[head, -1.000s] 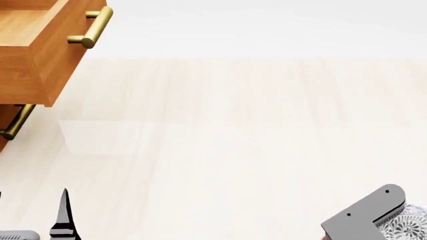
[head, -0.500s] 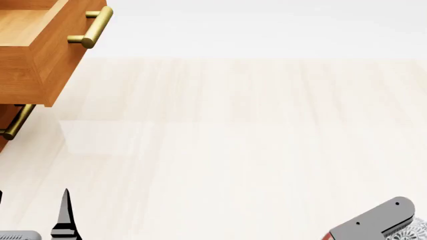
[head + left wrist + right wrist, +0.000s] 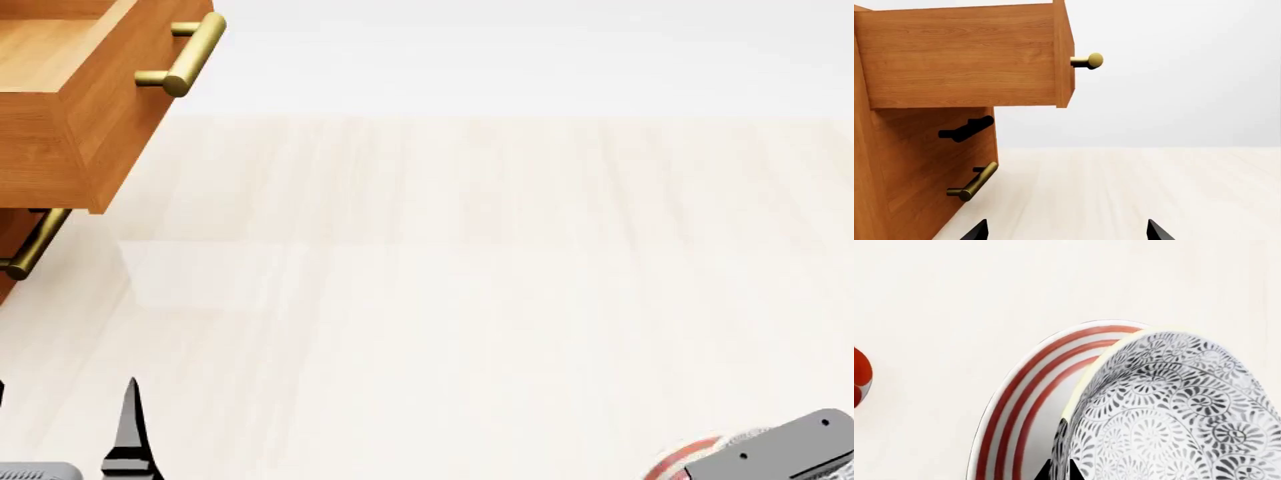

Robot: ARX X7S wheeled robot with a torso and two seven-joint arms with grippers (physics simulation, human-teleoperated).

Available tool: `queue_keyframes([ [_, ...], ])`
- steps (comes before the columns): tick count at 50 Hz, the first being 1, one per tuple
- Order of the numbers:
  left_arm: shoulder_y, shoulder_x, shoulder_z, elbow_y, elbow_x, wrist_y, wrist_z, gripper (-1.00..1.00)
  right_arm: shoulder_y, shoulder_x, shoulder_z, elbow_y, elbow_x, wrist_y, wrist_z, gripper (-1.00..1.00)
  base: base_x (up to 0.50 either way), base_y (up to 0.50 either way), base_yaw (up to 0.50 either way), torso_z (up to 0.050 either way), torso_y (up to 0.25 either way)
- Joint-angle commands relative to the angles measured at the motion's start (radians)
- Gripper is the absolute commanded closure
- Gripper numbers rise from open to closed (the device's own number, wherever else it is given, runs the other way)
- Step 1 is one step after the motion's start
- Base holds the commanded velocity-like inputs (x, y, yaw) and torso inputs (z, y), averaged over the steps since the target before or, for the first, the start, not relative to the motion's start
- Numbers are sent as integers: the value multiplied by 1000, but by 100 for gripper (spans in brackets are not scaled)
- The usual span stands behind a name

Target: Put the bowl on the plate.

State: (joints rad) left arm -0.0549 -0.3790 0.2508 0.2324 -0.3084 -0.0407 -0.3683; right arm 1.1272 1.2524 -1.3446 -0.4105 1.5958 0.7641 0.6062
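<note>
Over the plate, right jaws grip the bowl.

Surface: a pale wood-grain tabletop spreads before me, its grain running away from my head camera.
Cabinet: a wooden drawer cabinet stands at my far left, its upper drawer pulled out over the surface.
Plate: the plate lies flat on the surface; its red-ringed rim shows near my right side.
Red object: a red round object, cut off by my right wrist view's edge, sits apart from the plate.
</note>
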Motion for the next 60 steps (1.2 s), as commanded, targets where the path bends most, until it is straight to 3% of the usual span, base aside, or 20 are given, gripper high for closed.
queue_keyframes([
  [1,2,-2,3,3,0,1,-3,-100,-11,7,1,11,-37,-17,-1,100,0,0,0,0,0],
  [2,2,-3,2,7,-1,-2,-4,-100,-10,3,-3,11,-42,-6,4,100,0,0,0,0,0],
  [3,3,-3,2,6,0,-1,-5,-100,-6,1,-5,7,-49,5,19,-100,0,0,0,0,0],
  [20,8,-8,6,22,-5,-2,-8,-100,49,59,52,-107,13,-8,-27,-100,0,0,0,0,0],
  [42,16,-13,5,28,-10,9,-12,-100,135,89,112,-226,64,40,42,-100,0,0,0,0,0],
  [60,16,-16,7,27,-9,13,-15,-100,220,38,168,-290,77,68,108,-100,0,0,0,0,0],
])
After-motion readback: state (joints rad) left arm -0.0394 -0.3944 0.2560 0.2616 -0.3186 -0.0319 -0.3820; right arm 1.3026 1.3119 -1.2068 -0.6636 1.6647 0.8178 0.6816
